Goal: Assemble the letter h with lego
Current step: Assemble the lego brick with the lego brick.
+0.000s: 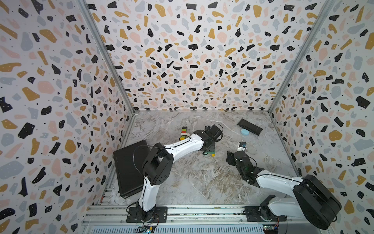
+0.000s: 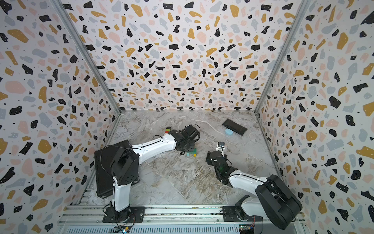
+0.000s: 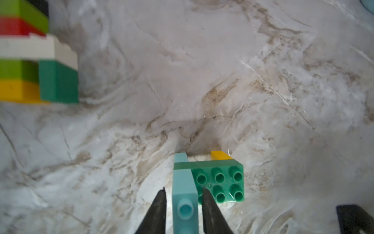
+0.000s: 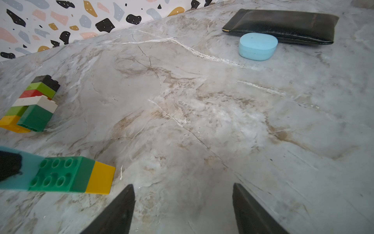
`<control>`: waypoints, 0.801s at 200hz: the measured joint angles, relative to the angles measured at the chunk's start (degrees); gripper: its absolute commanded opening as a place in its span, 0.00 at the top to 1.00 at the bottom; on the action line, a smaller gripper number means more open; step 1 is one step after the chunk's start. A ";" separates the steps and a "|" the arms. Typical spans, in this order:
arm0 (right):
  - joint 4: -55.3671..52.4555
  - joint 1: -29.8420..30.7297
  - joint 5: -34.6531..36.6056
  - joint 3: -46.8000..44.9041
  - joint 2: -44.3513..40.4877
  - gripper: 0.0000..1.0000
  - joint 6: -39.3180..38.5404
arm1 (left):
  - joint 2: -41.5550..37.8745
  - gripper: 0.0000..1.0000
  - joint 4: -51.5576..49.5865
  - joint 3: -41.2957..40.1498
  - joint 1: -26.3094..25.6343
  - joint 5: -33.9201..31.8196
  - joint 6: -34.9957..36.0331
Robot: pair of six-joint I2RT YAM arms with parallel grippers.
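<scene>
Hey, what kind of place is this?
Likely a robot test booth: a left arm and right arm bolted to a metal rail, terrazzo-print walls enclosing a marble-look tabletop, lego bricks on it.

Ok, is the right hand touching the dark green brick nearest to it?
Apart. In the right wrist view, bare table shows between the open right hand and the dark green brick, which lies to one side beyond the yellow brick.

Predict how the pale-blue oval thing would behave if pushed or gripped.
The oval thing rests on a flat face, so it would probably slide, not roll. Its smooth rounded sides may slip when gripped. The black case would likely block pushes that way.
</scene>
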 measured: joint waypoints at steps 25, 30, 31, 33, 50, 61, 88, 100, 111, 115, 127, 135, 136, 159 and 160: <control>0.02 0.00 -0.35 0.00 0.00 0.15 -0.52 | 1.86 0.36 -3.91 3.17 0.00 -0.48 0.28; 0.02 0.00 -0.42 0.00 0.00 0.14 -0.61 | 1.84 0.34 -4.37 3.80 0.00 -0.57 0.31; 0.02 0.00 -0.42 0.00 0.00 0.14 -0.61 | 1.84 0.34 -4.42 3.89 0.00 -0.59 0.28; 0.02 0.00 -0.46 0.00 0.00 0.14 -0.66 | 1.81 0.34 -4.66 4.17 0.00 -0.61 0.48; 0.07 0.00 -0.70 0.00 0.00 0.12 -0.98 | 1.03 0.29 -5.38 6.05 0.02 -1.29 0.98; 0.09 0.00 -0.90 0.00 0.00 0.12 -1.22 | -0.07 0.26 -5.57 6.51 0.02 -1.53 1.18; 0.39 0.00 -1.25 0.00 0.00 0.02 -1.81 | -4.74 0.09 -5.88 5.73 0.00 -1.77 1.64; 0.74 0.00 -1.36 0.00 0.00 0.00 -2.10 | -8.57 0.01 -5.53 3.56 0.00 -1.97 1.97; 0.98 -0.02 -1.46 0.00 0.00 0.00 -2.47 | -12.94 0.01 -5.09 0.72 0.00 -2.23 1.97; 1.01 -0.07 -1.53 0.00 0.00 0.00 -2.69 | -14.58 0.01 -4.98 -0.42 0.00 -2.49 1.97; 1.14 -0.09 -1.73 0.09 0.13 0.00 -3.15 | -19.91 0.01 -4.98 -3.56 0.00 -3.21 2.29; 1.20 -0.15 -1.90 0.24 0.37 0.00 -3.43 | -23.43 0.01 -5.25 -5.40 0.00 -3.61 2.56; 1.20 -0.15 -1.92 0.26 0.39 0.00 -3.45 | -24.00 0.01 -5.29 -5.66 0.00 -3.65 2.58; 1.95 -0.63 -3.45 1.20 1.64 0.00 -4.35 | -33.33 0.01 -6.86 -9.49 0.02 -4.68 4.33; 1.97 -0.66 -3.52 1.22 1.70 0.00 -4.39 | -33.81 0.01 -6.97 -9.66 0.02 -4.74 4.46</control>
